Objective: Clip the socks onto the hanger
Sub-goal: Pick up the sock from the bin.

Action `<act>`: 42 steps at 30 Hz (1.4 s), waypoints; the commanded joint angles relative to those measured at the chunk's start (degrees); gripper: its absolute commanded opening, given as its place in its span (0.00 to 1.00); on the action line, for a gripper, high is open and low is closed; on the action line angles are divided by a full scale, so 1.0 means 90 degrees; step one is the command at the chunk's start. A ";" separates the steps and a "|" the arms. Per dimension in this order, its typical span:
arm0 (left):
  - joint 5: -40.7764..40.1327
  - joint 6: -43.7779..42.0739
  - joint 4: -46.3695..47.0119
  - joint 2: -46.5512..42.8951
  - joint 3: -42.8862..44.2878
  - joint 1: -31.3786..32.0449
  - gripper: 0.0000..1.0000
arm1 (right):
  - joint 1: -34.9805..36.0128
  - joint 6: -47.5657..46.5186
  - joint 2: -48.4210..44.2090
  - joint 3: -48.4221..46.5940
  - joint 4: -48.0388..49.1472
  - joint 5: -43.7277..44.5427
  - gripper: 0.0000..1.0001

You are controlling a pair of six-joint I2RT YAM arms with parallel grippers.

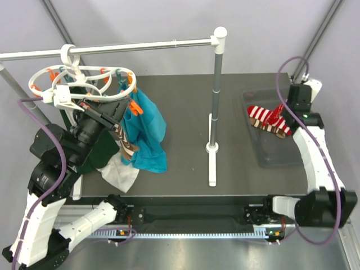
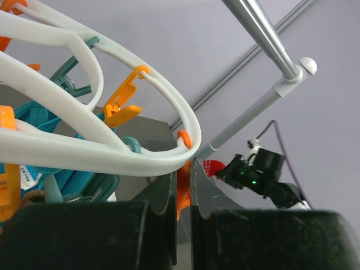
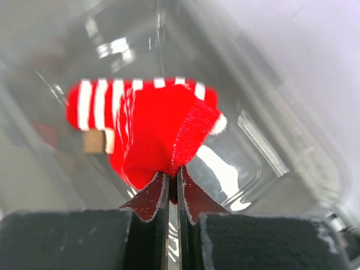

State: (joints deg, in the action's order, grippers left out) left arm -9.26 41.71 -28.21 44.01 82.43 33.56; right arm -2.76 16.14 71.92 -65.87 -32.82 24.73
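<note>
Left gripper (image 2: 183, 177), well left of the upright post (image 1: 216, 95), sits under the rim of the white hanger (image 2: 112, 157); right of that post, over the clear tray (image 1: 275, 154), the right gripper (image 3: 171, 181) is pinched tight on a white-specked red sock (image 3: 152, 129) (bunched into a peak). An orange clothespin (image 2: 181, 199) on the hanger is squeezed between the left jaws.

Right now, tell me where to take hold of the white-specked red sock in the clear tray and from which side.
Pinch a raised fold of the red sock from above: it lies limp in the clear tray, whose walls would hinder a sideways approach. The right claw is shut on exactly such a raised fold.
</note>
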 commanded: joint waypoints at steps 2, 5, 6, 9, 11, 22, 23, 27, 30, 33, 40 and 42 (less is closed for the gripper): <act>-0.0007 -0.0172 -0.0010 -0.0017 0.0050 -0.0008 0.00 | 0.0238 -0.0261 -0.0880 -0.0659 -0.1068 0.0484 0.00; -0.0016 -0.0240 -0.0020 -0.0007 0.0089 -0.0008 0.00 | 0.0500 -0.0309 -0.1077 -0.1137 -0.1663 0.1001 0.00; -0.0026 -0.0250 -0.0040 -0.0007 0.0098 -0.0008 0.00 | 0.0512 -0.0348 -0.0971 -0.1293 -0.1850 0.1050 0.00; -0.0036 -0.0250 -0.0049 0.0003 0.0079 -0.0008 0.00 | 0.0610 -0.0514 -0.0465 -0.1919 -0.2417 0.1119 0.00; -0.0055 -0.0211 -0.0020 -0.0007 0.0040 -0.0008 0.00 | 0.0736 -0.0582 -0.0180 -0.2144 -0.2525 0.1391 0.00; -0.0085 -0.0309 -0.0264 0.0052 0.0177 -0.0008 0.00 | 0.0513 -0.0153 -0.0549 -0.1471 -0.2349 0.2788 0.00; -0.0065 -0.0309 -0.0274 0.0052 0.0157 -0.0008 0.00 | 0.0474 -0.0163 -0.0588 -0.1461 -0.2408 0.2847 0.00; -0.0046 -0.0338 -0.0323 0.0071 0.0176 -0.0008 0.00 | 0.0463 -0.0172 -0.0638 -0.1412 -0.2613 0.2887 0.01; -0.0124 -0.0397 -0.0343 0.0042 0.0245 -0.0008 0.00 | 0.0463 -0.0329 -0.0482 -0.1324 -0.2292 0.2410 0.05; -0.0212 -0.0377 -0.0333 -0.0036 0.0235 -0.0008 0.00 | 0.0483 -0.0319 0.0229 -0.1441 -0.1922 0.1765 0.06; -0.0300 -0.0309 -0.0284 -0.0085 0.0167 -0.0008 0.00 | 0.0717 -0.0495 0.2719 -0.2533 -0.1080 -0.0169 0.33; -0.0271 -0.0289 -0.0303 -0.0046 0.0186 -0.0018 0.00 | 0.0864 -0.0456 0.3092 -0.2808 -0.1081 -0.0102 0.45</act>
State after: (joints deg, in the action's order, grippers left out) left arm -10.50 39.27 -30.48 43.44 83.20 33.58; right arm 3.16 12.27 98.37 -85.56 -45.50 28.86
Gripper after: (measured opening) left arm 0.084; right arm 0.412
